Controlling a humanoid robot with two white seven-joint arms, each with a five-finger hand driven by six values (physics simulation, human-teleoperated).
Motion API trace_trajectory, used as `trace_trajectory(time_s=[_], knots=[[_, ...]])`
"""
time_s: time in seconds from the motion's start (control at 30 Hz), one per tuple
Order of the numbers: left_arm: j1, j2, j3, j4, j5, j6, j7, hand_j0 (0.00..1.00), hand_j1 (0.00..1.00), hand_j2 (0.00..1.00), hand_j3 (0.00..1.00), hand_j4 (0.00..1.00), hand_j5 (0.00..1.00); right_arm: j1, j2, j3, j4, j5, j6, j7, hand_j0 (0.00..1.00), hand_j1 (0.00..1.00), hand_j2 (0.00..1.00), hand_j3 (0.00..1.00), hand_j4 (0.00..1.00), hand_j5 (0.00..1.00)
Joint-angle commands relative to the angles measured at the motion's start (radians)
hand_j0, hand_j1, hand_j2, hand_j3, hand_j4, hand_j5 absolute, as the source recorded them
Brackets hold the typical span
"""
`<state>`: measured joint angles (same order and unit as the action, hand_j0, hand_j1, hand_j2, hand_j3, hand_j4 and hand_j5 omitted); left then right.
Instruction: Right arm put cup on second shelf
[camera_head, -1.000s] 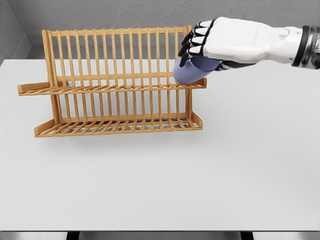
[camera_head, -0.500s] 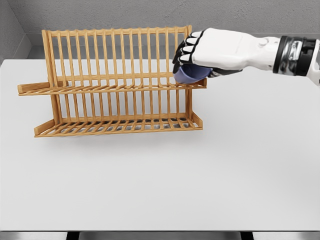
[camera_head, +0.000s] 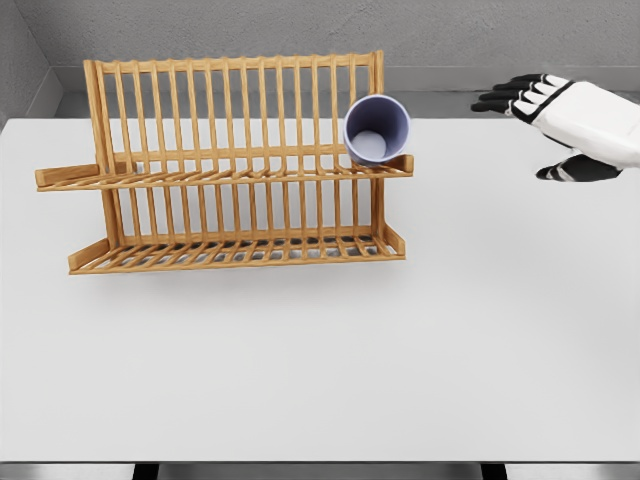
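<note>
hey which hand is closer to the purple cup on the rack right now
Right. The right hand hangs open over the table, off to the right of the cup, apart from it. The left hand is not in view.

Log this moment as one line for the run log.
right hand: open, clear of rack | cup: upright, upper shelf | dish rack: on table

Single head view, high, angled down over table (camera_head: 320, 380), rack (camera_head: 225, 165) mid-distance.
</note>
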<state>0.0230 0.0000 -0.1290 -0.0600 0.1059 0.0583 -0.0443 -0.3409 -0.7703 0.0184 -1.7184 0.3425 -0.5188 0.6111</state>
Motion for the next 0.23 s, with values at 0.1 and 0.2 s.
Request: trace_trajectory(time_s=[0.1, 0.2], knots=[[0.002, 0.000, 0.000, 0.000, 0.000, 0.000, 0.000, 1.00, 1.00, 1.00, 1.00, 1.00, 1.00, 0.187, 0.059, -0.196, 0.008, 0.000, -0.092, 0.000, 1.00, 1.00, 1.00, 1.00, 1.00, 1.00], [0.000, 0.000, -0.001, -0.001, 0.006, 0.000, 0.000, 1.00, 1.00, 1.00, 1.00, 1.00, 1.00, 0.188, 0.072, -0.160, 0.010, 0.000, -0.092, 0.000, 1.00, 1.00, 1.00, 1.00, 1.00, 1.00]])
